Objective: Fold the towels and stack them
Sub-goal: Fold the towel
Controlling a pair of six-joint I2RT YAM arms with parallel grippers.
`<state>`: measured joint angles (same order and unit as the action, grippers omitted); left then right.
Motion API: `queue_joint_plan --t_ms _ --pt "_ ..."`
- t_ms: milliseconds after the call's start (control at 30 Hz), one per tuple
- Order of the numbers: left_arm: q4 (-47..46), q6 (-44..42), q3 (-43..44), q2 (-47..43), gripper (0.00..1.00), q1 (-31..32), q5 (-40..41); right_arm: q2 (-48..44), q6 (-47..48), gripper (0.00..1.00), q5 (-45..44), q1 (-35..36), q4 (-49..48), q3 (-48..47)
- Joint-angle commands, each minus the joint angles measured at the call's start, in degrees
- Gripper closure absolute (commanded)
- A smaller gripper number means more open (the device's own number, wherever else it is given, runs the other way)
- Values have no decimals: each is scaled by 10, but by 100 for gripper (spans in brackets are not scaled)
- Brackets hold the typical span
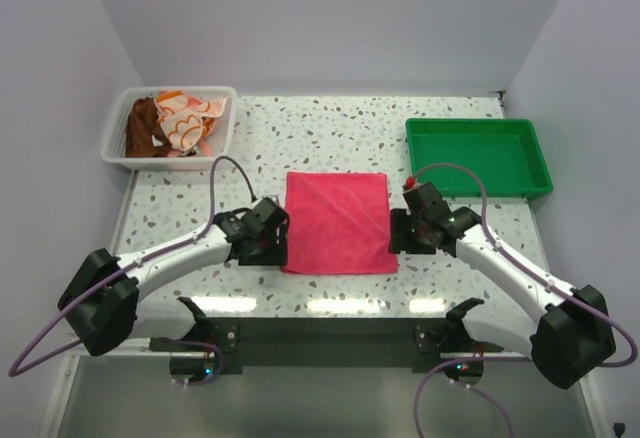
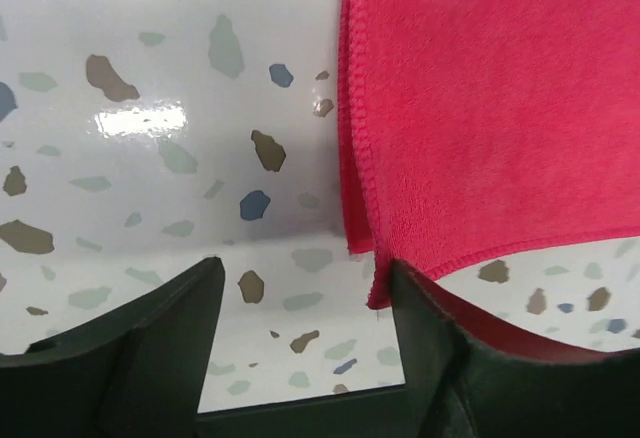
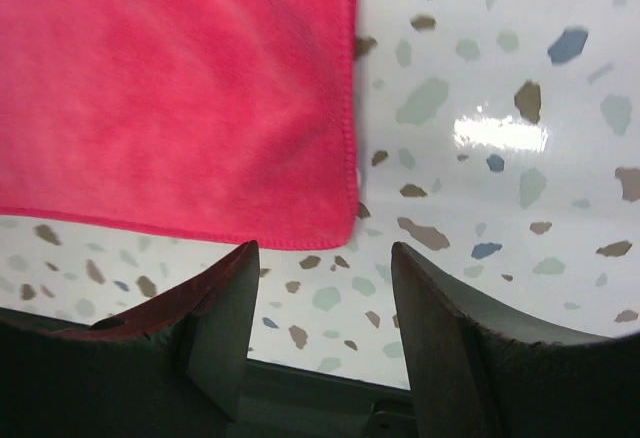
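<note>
— While both pincers sit low at its sides, does either one grip the towel?

— Neither. The left pincer (image 1: 262, 233) has its jaws parted about three-quarters of the way, and its wrist view shows only speckled bench (image 1: 300, 128) between them. The right pincer (image 1: 415, 228) is parted about halfway, also with bare bench in the gap.

— And where is the cloth?

— The hot pink towel (image 1: 336, 221) lies flat on the bench between the two pincers. Its near left corner is just beside the left pincer's right finger (image 2: 440, 358). Its near right corner is just ahead of the gap between the right pincer's fingers.

— Which way does it run?

— Its edges are square with the bench edges. It looks close to square, so I cannot tell a long axis. Two layers show along its left hem.

— Farther out?

— A white mesh basket (image 1: 112, 140) at the far left corner holds a crumpled dark brown towel (image 1: 145, 128) and an orange flowered towel (image 1: 190, 118). A green tray (image 1: 475, 153) stands at the far right, well apart from the pink towel.
</note>
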<state>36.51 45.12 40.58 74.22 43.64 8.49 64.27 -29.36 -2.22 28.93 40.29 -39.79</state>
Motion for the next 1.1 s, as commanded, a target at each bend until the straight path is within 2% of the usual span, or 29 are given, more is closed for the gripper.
queue_joint_plan --t_ms 0,100,167,200,300,467,567,767,933,1067 --pt "49 -3 65 -42 26 -1 29 -14 26 41 -4 -1 14 -67" --pt "59 -16 115 -41 24 -1 39 6 26 46 20 0 -20 -77" --pt "44 -33 145 -28 30 -1 31 31 24 53 52 -1 -42 -75" --pt "39 -39 153 -8 32 -1 26 38 24 61 60 -1 -63 -69" --pt "33 -54 180 37 39 0 2 65 19 68 76 0 -99 -50" --pt "-23 -59 156 49 42 2 -14 97 24 69 94 0 -138 -21" --pt "-52 -65 149 88 45 13 -28 115 16 72 107 0 -173 12" --pt "-72 -47 82 123 58 22 -40 127 -3 73 100 0 -178 45" --pt "-81 -14 -7 100 64 22 -59 104 -7 73 94 -1 -145 61" --pt "-62 7 -59 39 65 22 -56 70 -4 72 93 0 -112 60"
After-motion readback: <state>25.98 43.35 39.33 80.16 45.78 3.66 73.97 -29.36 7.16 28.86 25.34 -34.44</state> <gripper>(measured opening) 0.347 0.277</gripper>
